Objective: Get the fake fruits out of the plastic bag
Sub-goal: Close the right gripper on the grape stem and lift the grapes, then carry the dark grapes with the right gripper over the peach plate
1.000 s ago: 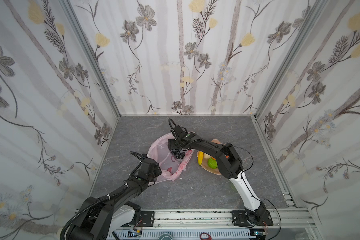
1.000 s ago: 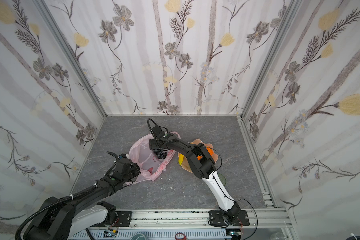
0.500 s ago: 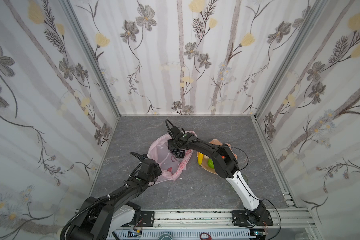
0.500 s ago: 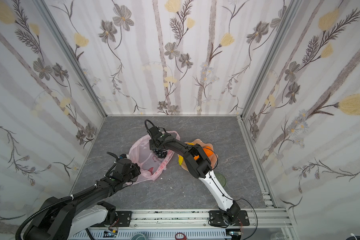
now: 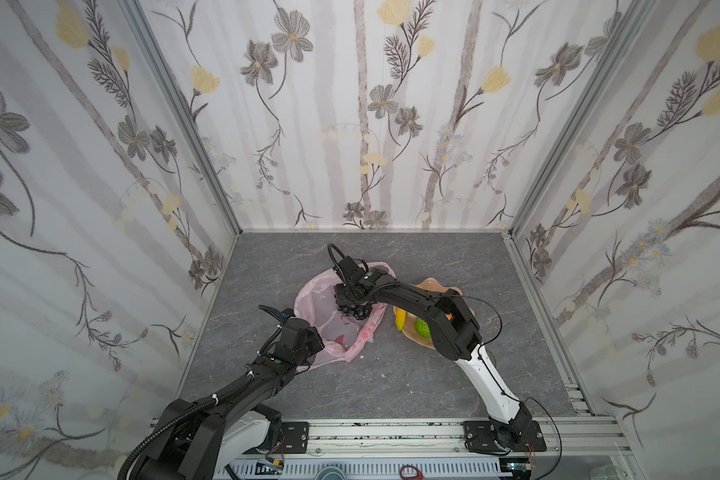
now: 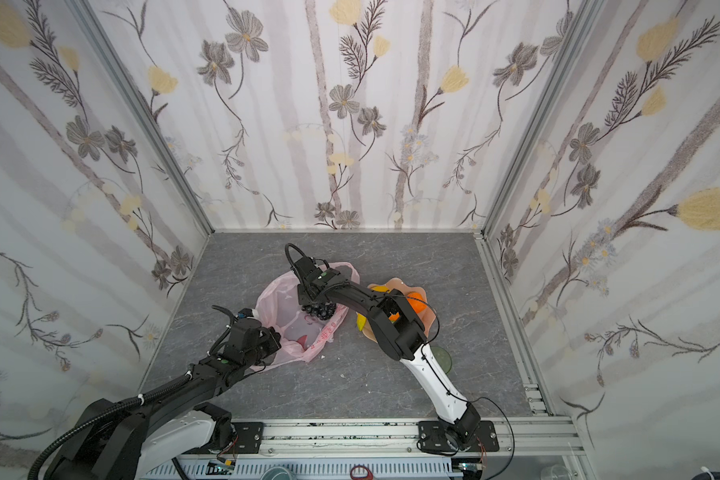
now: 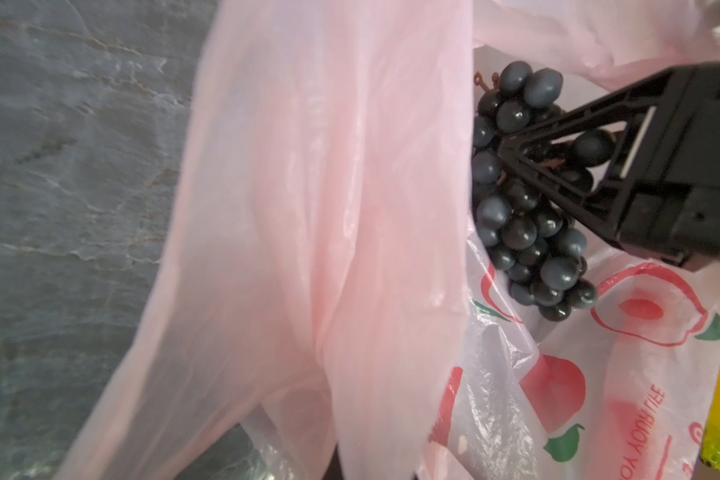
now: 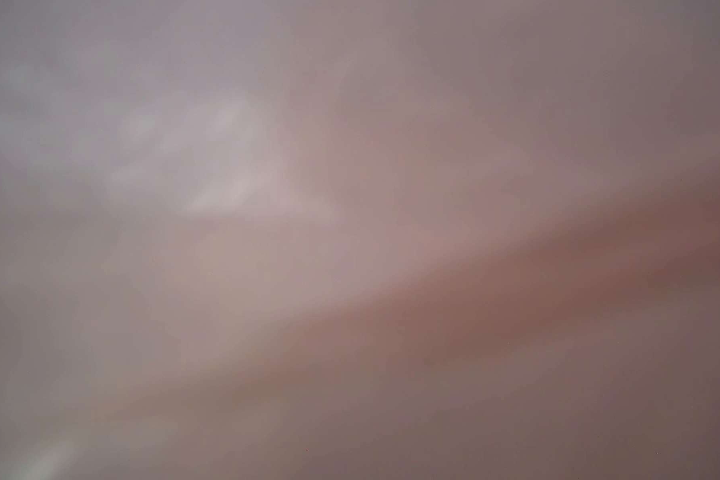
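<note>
L claw closed on plastic bag edge. R claw amid grape bunch inside bag; grip state indeterminate.

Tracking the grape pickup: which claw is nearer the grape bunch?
Right. The right claw touches the grape bunch in the plastic bag; left claw grips the bag's edge, apart.

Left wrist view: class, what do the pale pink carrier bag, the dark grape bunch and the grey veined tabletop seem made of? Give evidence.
The pale pink carrier bag: thin plastic film, glossy, translucent; it creases and drapes. The dark purple grape bunch: probably moulded plastic, smooth, dull sheen, near-identical beads. The grey veined tabletop: stone or stone-print sheet, slight gloss; the look leaves that open.
</note>
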Available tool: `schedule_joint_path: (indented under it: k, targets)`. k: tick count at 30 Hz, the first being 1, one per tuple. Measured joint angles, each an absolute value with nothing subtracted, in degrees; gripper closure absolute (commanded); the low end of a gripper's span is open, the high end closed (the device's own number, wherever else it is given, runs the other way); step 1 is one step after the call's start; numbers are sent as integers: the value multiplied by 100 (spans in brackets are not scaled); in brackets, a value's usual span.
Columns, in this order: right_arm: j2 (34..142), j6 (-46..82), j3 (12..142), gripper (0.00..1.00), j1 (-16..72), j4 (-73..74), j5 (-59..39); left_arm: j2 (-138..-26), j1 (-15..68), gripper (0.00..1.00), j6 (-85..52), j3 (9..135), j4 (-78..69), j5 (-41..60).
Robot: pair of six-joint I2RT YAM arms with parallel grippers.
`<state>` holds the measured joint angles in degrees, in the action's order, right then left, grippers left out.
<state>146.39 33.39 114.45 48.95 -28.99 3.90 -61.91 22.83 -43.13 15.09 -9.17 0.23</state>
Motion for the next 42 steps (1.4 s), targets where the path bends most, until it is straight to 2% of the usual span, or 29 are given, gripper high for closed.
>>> schedule_joint_path:
  k: [12, 25, 42]
  targets:
    - [13915, 3404, 10269, 72, 4956, -2274, 307, -6246, 2292, 94, -4397, 1540, -917, 86]
    - [13141, 3398, 9657, 72, 5089, -2001, 213, -6471, 2294, 94, -4528, 1671, -917, 8]
    - [11172, 3395, 8816, 73, 5103, -2001, 349, -6539, 2294, 94, -4536, 1732, -906, -43]
